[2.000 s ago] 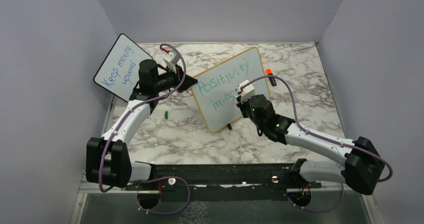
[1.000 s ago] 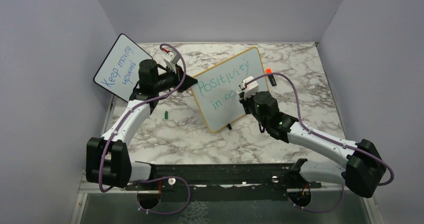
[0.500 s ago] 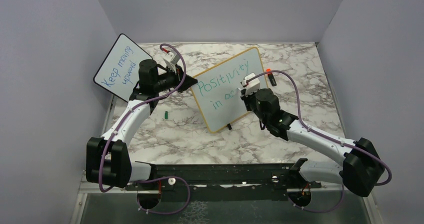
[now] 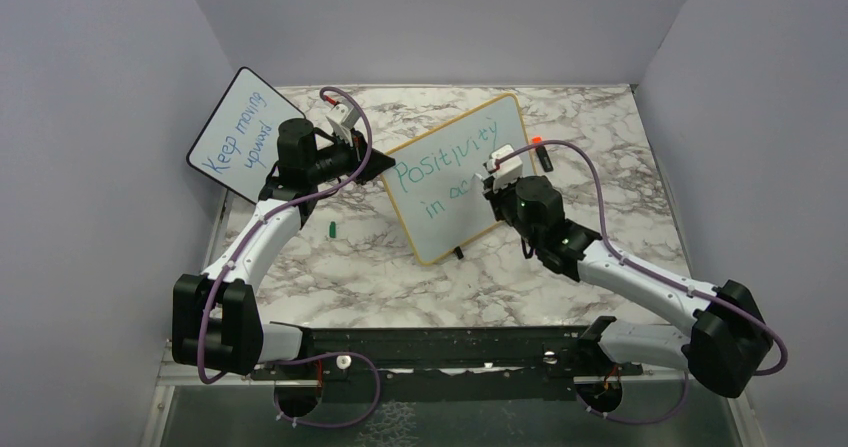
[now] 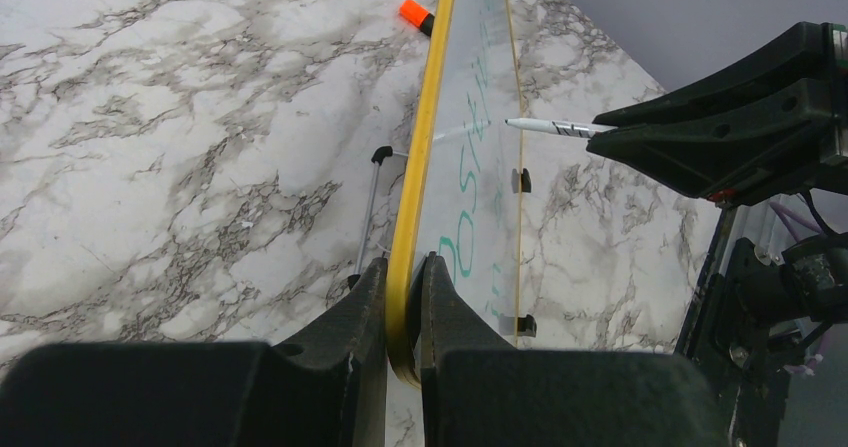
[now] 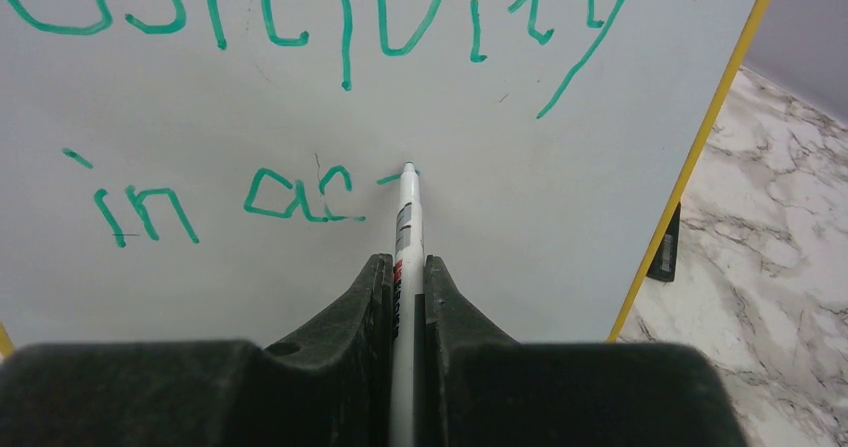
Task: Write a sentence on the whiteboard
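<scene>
At whiteboard point(image 4: 450, 222) front, outstretched right claw point(image 6: 405, 263) pinching marker point(image 6: 406, 207), tip touching; left claw point(image 5: 404, 267) clamping its edge

Marker point(image 6: 405, 229) against whiteboard point(image 6: 540, 207) front

The whiteboard point(image 4: 442, 233) carries the sentence point(image 6: 345, 27) in green handwriting: "Positivity" on the upper line and, below it, "in ac", with a short dash at three o'clock of the "c". At ten o'clock on the surface point(image 4: 600, 137), a smaller black-framed board point(image 4: 235, 132) reads "Keep moving upward" in blue. The marker point(image 6: 405, 229) bears small print, too fine to read.
</scene>
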